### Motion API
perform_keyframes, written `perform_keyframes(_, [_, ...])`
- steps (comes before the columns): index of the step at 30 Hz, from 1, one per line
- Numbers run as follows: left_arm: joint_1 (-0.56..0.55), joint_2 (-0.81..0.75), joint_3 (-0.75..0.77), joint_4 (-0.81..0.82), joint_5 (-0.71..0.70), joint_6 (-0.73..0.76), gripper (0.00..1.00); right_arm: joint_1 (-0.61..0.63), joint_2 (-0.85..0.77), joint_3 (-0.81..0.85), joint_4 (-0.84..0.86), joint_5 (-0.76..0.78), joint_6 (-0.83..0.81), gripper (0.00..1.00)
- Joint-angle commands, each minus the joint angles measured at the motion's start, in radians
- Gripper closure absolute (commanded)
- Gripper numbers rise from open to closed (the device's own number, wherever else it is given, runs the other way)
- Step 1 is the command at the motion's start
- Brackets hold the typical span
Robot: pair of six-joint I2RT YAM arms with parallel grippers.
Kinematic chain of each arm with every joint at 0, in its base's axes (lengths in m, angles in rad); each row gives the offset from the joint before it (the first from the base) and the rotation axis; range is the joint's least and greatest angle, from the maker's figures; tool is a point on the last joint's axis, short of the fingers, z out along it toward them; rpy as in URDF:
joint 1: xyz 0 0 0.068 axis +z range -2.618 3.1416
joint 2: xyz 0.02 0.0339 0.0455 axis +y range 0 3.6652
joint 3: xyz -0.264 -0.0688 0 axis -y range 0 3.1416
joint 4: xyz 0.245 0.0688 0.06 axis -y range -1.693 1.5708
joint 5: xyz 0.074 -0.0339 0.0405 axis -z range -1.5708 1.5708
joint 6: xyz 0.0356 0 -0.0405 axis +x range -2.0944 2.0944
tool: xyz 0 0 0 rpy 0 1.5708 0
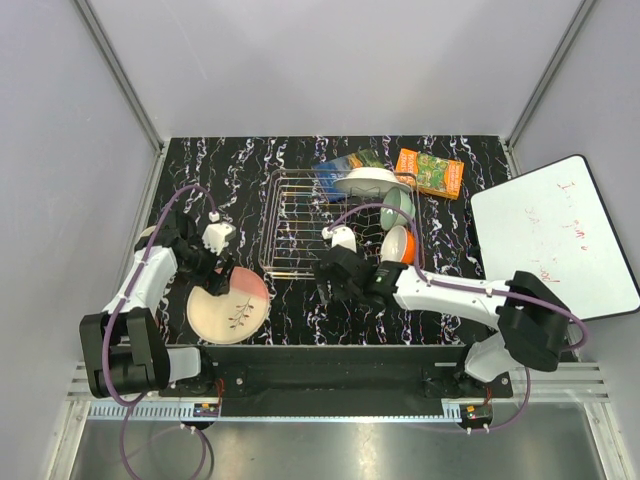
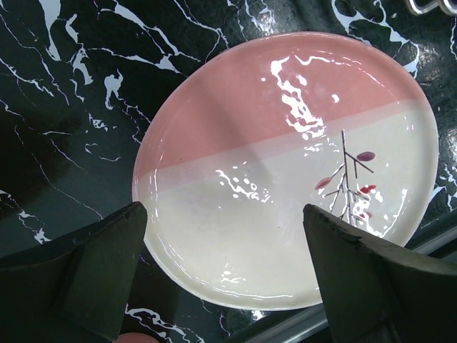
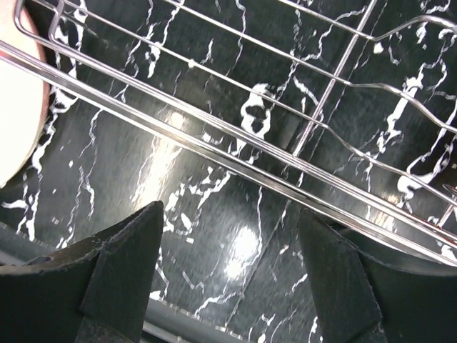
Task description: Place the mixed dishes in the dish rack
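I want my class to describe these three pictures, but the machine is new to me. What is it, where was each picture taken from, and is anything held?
Two robot arms are bolted at the near edge of a black marbled table; each ends in a two-finger pincer. One picture looks down from above; the other two come from wrist cameras. The left pincer is open above a pink-and-cream plate lying on the table. The right pincer is open by the wire dish rack, which holds a white plate, a pale green bowl and an orange bowl. Two printed packets lie beyond it. Nothing is held.
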Motion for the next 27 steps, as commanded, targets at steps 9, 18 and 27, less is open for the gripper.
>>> perform_keyframes(9, [-0.004, -0.023, 0.011, 0.017, 0.026, 0.027, 0.06, -0.095, 0.049, 0.058, 0.082, 0.004, -0.073, 0.18])
perform_keyframes(18, [-0.004, -0.006, 0.023, 0.026, 0.052, 0.010, 0.07, -0.141, 0.095, 0.076, 0.119, -0.022, -0.087, 0.18])
perform_keyframes(27, [-0.004, -0.035, 0.040, 0.017, 0.087, -0.024, 0.07, -0.141, 0.120, 0.142, 0.108, -0.059, -0.112, 0.17])
